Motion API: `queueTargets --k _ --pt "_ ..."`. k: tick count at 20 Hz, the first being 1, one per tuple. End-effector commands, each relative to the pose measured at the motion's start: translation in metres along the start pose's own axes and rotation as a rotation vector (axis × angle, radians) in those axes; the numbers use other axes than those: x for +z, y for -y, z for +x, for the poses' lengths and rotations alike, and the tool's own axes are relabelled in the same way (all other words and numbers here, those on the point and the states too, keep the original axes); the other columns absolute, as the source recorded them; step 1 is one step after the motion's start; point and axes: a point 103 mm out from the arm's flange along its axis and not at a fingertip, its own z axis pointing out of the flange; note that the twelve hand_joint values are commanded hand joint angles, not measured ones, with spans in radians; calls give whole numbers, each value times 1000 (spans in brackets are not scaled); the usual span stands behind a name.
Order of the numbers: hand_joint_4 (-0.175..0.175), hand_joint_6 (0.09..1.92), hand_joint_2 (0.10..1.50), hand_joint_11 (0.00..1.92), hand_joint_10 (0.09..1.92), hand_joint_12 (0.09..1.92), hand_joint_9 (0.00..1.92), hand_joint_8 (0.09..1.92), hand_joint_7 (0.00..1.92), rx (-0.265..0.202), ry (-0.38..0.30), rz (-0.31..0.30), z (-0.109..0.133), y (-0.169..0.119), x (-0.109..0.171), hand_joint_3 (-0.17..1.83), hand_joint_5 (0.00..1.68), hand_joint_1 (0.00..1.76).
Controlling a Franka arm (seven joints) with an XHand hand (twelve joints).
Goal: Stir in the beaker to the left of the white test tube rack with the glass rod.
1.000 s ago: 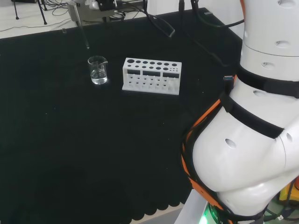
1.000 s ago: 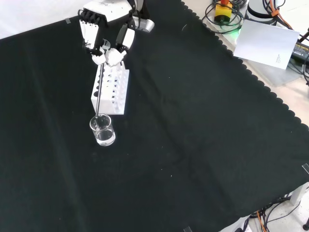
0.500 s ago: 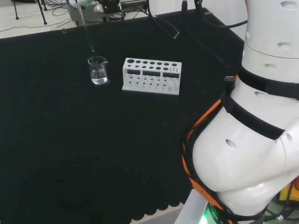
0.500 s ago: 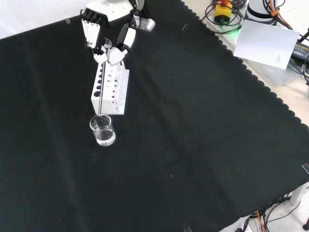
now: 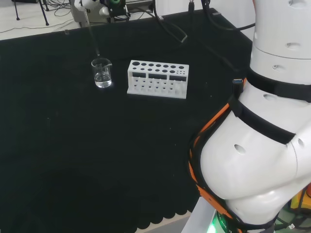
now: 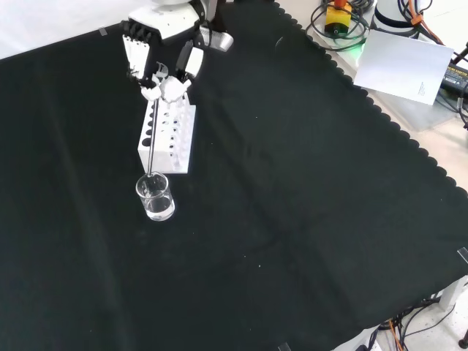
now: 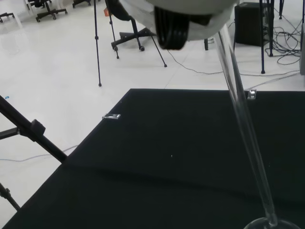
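Glass rod [image 6: 152, 139] near-upright, tip down at beaker [image 6: 155, 197] rim | robot hand [image 6: 159, 82] pinching rod

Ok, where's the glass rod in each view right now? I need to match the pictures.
Head view: the glass rod slants down from the robot hand at the top edge to just above the beaker.
Front view: it runs from the robot hand down across the white test tube rack to the beaker's rim.
Wrist view: it crosses the picture diagonally to the beaker rim.
Shared landmark: the beaker at the rod's tip.
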Motion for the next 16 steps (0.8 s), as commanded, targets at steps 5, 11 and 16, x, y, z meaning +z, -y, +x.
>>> queueTargets --k 5,11,16 --pt "-175 648 778 1550 912 878 1627 1063 1189 50 -15 -70 -5 5 12 549 1096 1304" --pt "-175 648 776 1550 912 880 1627 1063 1189 20 3 18 -7 -1 31 551 1096 1304" --pt "-175 649 775 1550 913 881 1628 1064 1189 6 -1 31 -4 -2 32 553 1096 1304"
